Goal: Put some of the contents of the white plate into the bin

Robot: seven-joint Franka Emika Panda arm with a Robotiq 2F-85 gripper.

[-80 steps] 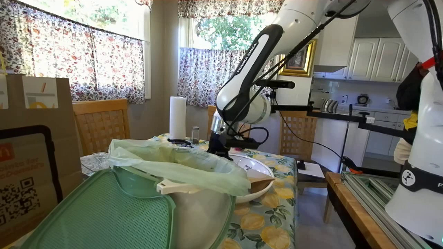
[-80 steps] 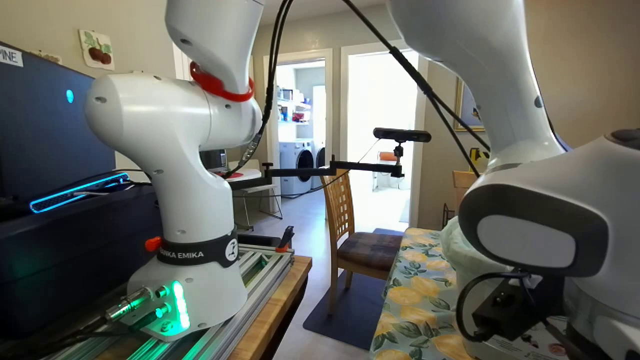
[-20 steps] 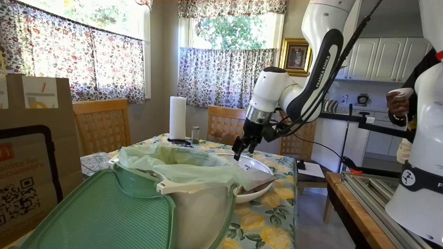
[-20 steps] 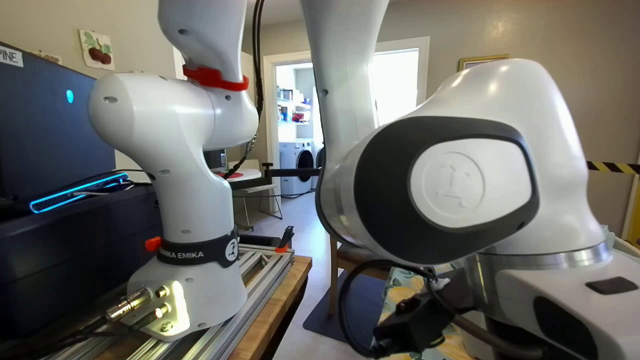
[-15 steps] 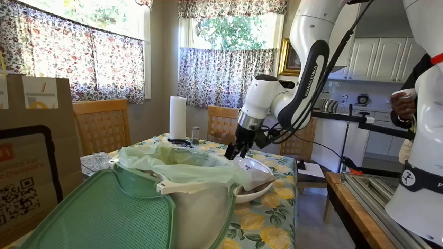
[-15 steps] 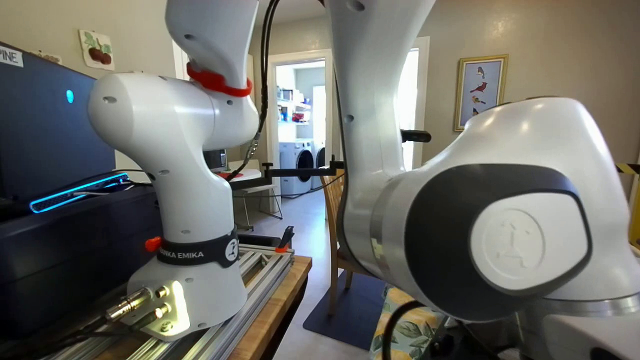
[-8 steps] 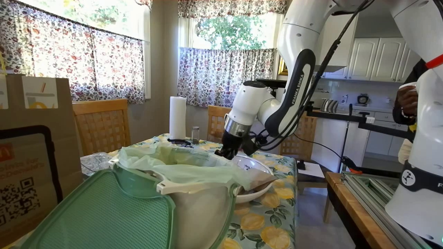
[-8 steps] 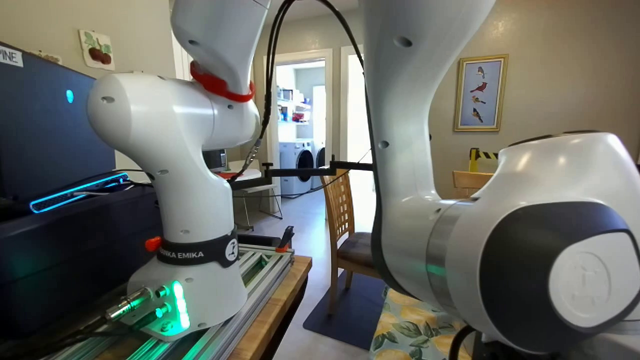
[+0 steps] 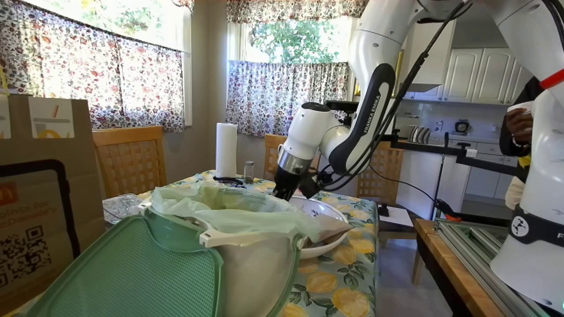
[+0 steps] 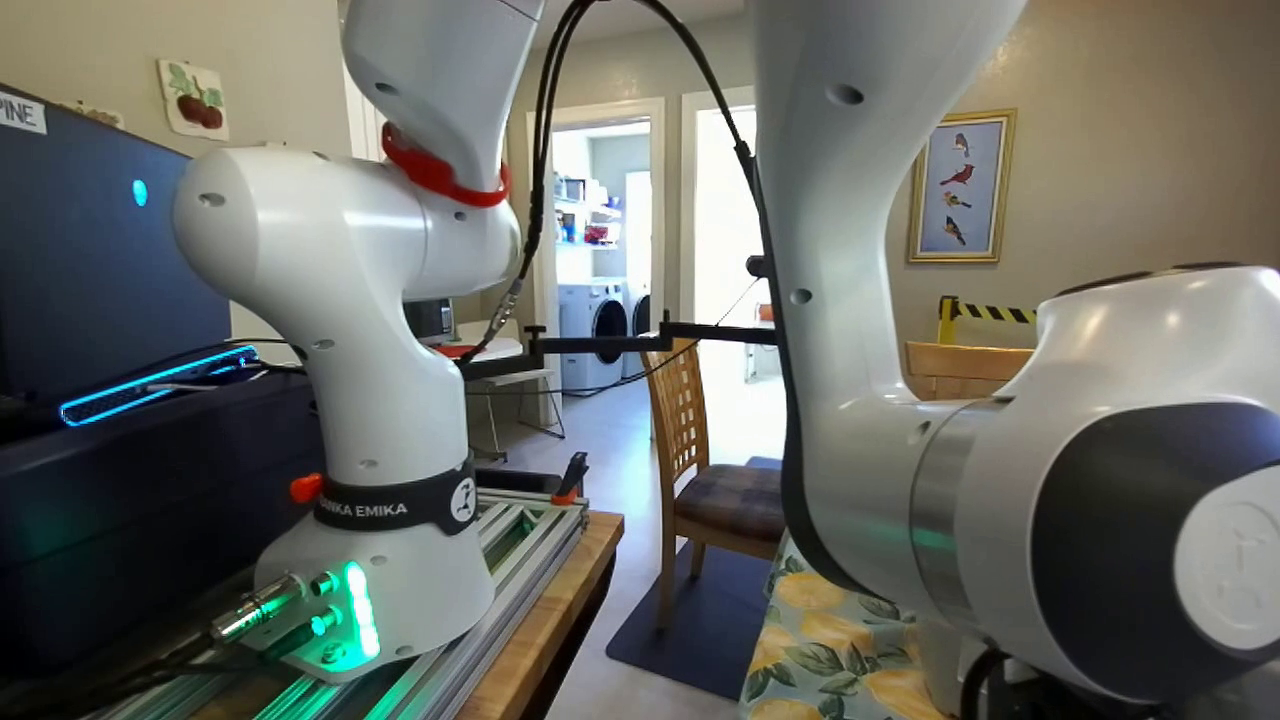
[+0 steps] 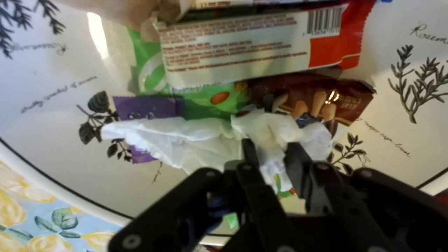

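Plainly, we see the bin (image 9: 260, 273), lined with a pale-green bag (image 9: 260, 223), in front of the pincer (image 11: 272, 148) in an exterior view, and the white plate (image 9: 315, 252) beneath the pincer. That plate holds brown paper (image 9: 328, 228), a white-and-red wrapper (image 11: 238, 56) ahead of the half-parted fingertips (image 11: 297, 155), and a crumpled white tissue (image 11: 196, 143) between them; whether they grip it, we cannot tell. Since a second ago, the pincer has come lower.

Bright windows (image 9: 286, 42) with floral half-curtains (image 9: 286, 97), beige walls (image 9: 218, 66), wooden chairs (image 9: 128, 158), white cabinets (image 9: 480, 75)
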